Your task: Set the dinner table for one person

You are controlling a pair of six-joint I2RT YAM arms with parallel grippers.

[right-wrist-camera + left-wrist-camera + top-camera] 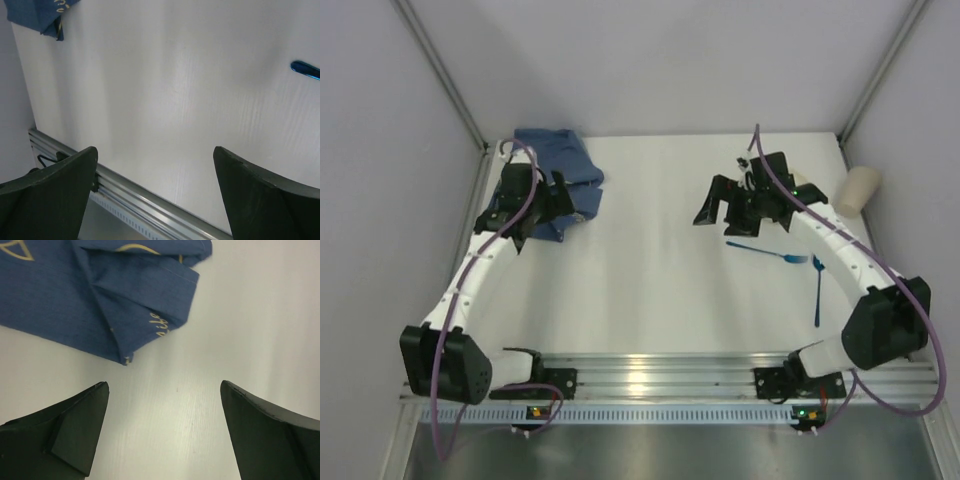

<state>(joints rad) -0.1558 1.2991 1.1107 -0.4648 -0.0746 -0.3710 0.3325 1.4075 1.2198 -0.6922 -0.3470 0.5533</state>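
While the left gripper gapes wide and empty beside the blue cloth at the far-left corner of the dinner table, the right gripper hangs equally wide, holding nothing.

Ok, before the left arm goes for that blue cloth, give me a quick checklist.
1. The left fingers open, nothing between them: ok.
2. The right fingers open, empty: ok.
3. The blue cloth between the left fingers: not ok, it lies just ahead.
4. Cloth spread flat: not ok, bunched at the table far left.
5. The fork and second blue utensil clear of the cloth: ok, by the right arm.
6. The cup upright: not ok, it lies on its side.
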